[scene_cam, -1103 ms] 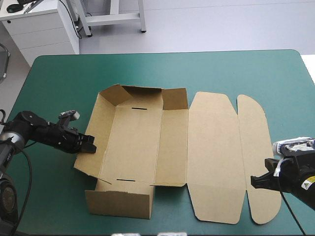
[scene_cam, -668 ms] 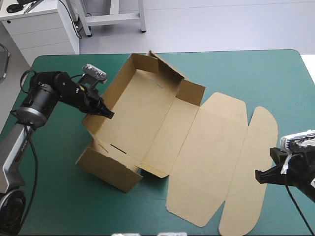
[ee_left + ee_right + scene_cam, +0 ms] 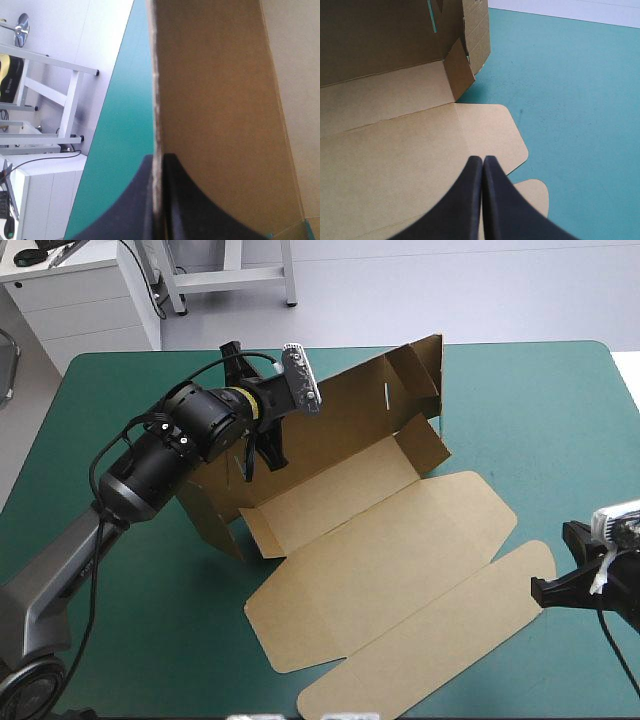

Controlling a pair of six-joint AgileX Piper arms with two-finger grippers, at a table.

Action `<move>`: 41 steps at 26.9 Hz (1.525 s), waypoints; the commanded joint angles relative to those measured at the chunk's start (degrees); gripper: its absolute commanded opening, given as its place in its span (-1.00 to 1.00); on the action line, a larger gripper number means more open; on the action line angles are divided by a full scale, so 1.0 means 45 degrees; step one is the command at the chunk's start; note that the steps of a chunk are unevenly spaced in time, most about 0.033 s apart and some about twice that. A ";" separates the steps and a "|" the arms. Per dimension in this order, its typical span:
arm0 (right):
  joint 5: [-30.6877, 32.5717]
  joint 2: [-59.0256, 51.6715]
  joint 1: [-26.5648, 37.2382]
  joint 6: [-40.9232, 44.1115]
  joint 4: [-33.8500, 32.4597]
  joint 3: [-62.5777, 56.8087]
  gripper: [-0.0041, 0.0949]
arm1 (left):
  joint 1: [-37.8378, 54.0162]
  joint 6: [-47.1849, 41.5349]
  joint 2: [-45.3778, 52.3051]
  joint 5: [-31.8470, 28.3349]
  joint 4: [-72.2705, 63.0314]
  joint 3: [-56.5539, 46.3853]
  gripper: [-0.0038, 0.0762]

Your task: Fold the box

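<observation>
1. The counter (image 3: 530, 410), under its teal-green cover, is mostly bare around the work. That gives the brown board room to swing and spread.
2. The box (image 3: 380, 540) sits across the middle of the counter, half formed. Its tray part (image 3: 340, 425) stands tipped up toward the far side, and the rest lies flat toward the near right.
3. The lid (image 3: 400, 540) rests flat on the cover. It probably serves as hinge and anchor, which would explain how the tray can stand tilted without sliding (my reading, not something seen).
4. The narrow flap (image 3: 430, 650) with rounded ends lies beyond the lid, on the side nearest the robot, and is not tucked in.
5. The left claw (image 3: 159, 162) is clamped on a wall of the tray, with the board's raw edge running up between its two black fingers. That grip appears to be what holds the tray up off the counter, perhaps to bring its walls square.
6. The right claw (image 3: 483, 161) has its fingers pressed together into one point, with nothing between them. It hangs by the counter's near right, just beside the flap's end (likely parked clear of the raised tray, or ready to press the lid down).
7. A thin slot (image 3: 385, 395) shows in the raised board, presumably meant to take a tab.
</observation>
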State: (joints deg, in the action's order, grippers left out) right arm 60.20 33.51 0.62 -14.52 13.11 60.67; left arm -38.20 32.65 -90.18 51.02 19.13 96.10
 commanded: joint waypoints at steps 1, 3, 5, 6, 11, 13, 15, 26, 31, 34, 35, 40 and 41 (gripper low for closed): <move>-0.0669 0.0070 0.0068 -0.0064 0.0105 0.0411 -0.95 | -0.0066 0.0591 0.0968 -0.1591 0.0169 -0.0719 -0.92; -0.0648 0.0070 0.0068 -0.0030 0.0105 0.0411 -0.95 | -0.0066 0.1884 0.1733 -0.3000 -0.0865 -0.2208 -0.92; -0.0630 0.0070 0.0068 0.0120 0.0105 0.0411 -0.95 | -0.0066 0.2617 0.2673 -0.4821 -0.1251 -0.3811 -0.92; -0.0630 0.0070 0.0068 0.0123 0.0105 0.0411 -0.95 | -0.0066 0.2649 0.3007 -0.5441 -0.1228 -0.4345 -0.92; -0.0565 0.0070 0.0068 0.0292 0.0105 0.0411 -0.95 | -0.0066 0.4412 0.4727 -0.8002 -0.1314 -0.7122 -0.92; -0.0565 0.0070 0.0068 0.0326 0.0105 0.0411 -0.95 | -0.0066 0.4415 0.4906 -0.8028 -0.1312 -0.7447 -0.92; -0.0565 0.0070 0.0068 0.0321 0.0105 0.0411 -0.95 | -0.0066 0.4415 0.4950 -0.8201 -0.1265 -0.7677 -0.92; -0.0565 0.0070 0.0068 0.0355 0.0105 0.0411 -0.95 | -0.1356 0.4436 0.4643 -0.9353 -0.1150 -0.8176 -0.92; -0.0565 0.0070 0.0068 0.0355 0.0105 0.0411 -0.95 | -0.1330 0.4413 0.4119 -0.9367 -0.1150 -0.8198 -0.92; -0.0565 0.0070 0.0068 0.0355 0.0132 0.0411 -0.95 | -0.1330 0.4413 0.3814 -0.9367 -0.1150 -0.8198 -0.92; -0.0565 0.0070 0.0068 0.0355 0.0132 0.0411 -0.95 | -0.1330 0.4348 0.3740 -0.9367 -0.1150 -0.8198 -0.92; -0.0565 0.0093 0.0068 0.0355 0.0156 0.0411 -0.95 | -0.1311 0.4273 0.3505 -0.9367 -0.1150 -0.8198 -0.92; -0.0565 0.0093 0.0068 0.0355 0.0156 0.0411 -0.95 | -0.1311 0.4273 0.3505 -0.9367 -0.1119 -0.8198 -0.92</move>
State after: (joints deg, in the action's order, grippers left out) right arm 61.14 33.50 0.62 -12.79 13.11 60.67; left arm -43.65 53.12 -75.15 11.03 14.97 57.71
